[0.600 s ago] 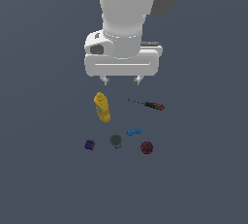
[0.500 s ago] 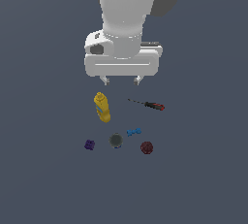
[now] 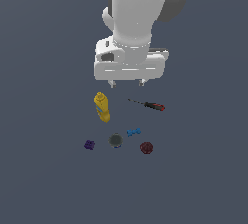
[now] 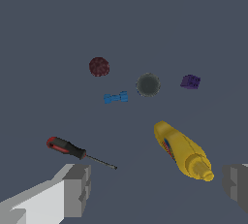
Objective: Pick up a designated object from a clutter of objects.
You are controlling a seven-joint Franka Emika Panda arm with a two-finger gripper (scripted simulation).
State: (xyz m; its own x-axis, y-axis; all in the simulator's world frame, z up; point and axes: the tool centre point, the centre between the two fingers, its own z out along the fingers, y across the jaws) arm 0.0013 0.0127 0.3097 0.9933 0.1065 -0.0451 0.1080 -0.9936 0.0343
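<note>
Dark grey-blue and featureless, the desk [image 3: 43,179] carries 6 small things, all loose and apart from one another. From my remote seat I see the gripper [image 3: 128,84] hanging high above the scatter, its fingers [image 4: 77,189] spread wide and holding nothing.

The round can [image 3: 116,140] is what I am after. It stands upright, showing me its dark grey-green top. Taking the can as the centre of a clock in the exterior view, the yellow bottle [image 3: 102,107] lies on its side at about 11 o'clock, the blue piece [image 3: 134,132] sits just beside it at 2 o'clock, the dark red ball [image 3: 147,147] is near at 4 o'clock, and the purple cube [image 3: 89,144] is near at 9 o'clock. The screwdriver [image 3: 149,104] lies further off at about 1 o'clock, its red-and-black handle pointing away from the bottle.

As for progress, I judge that nothing of the pick is done yet: the can is untouched on the desk and the gripper is neither over it nor down at its level. The gripper sits above the gap between bottle and screwdriver. What is left is the whole job: bring the gripper over the can, lower it, close on it and lift. The blue piece is the closest neighbour, so I would mind it on the descent.
</note>
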